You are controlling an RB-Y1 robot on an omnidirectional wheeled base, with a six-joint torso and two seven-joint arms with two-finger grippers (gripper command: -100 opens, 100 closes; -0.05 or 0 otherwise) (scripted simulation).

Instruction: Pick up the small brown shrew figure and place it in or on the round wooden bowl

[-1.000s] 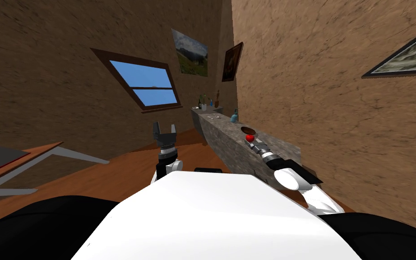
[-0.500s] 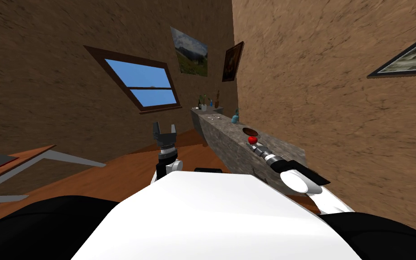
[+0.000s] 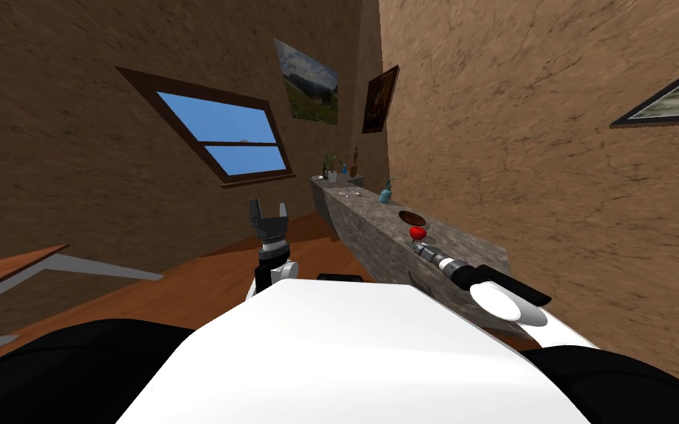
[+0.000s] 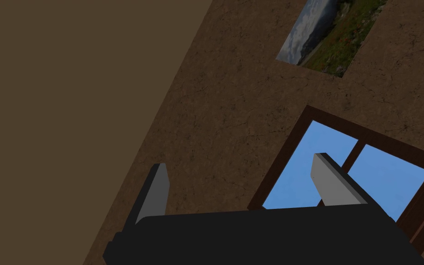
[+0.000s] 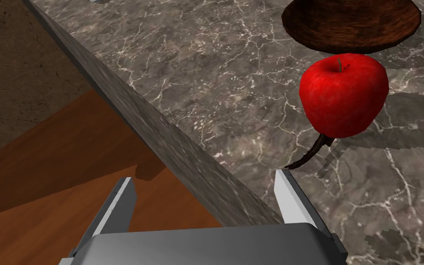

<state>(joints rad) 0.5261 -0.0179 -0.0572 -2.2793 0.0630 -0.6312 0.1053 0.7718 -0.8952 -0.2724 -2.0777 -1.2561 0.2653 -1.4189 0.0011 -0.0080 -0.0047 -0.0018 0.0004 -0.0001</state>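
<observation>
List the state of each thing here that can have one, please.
Left claw: open, empty.
Right claw: open, empty, over the edge of the counter.
Apple: upright on the counter, next to the bowl.
Bowl: upright, looks empty.
Shrew: mostly hidden behind the apple; its tail sticks out.

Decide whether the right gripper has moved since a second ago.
Yes. The right gripper has backed slightly away from the bowl along the counter, toward me.

The grey stone counter (image 5: 206,69) holds a round brown bowl (image 5: 351,23), a red apple (image 5: 342,94) just beside it, and a blue bottle (image 3: 385,193) farther along.
</observation>
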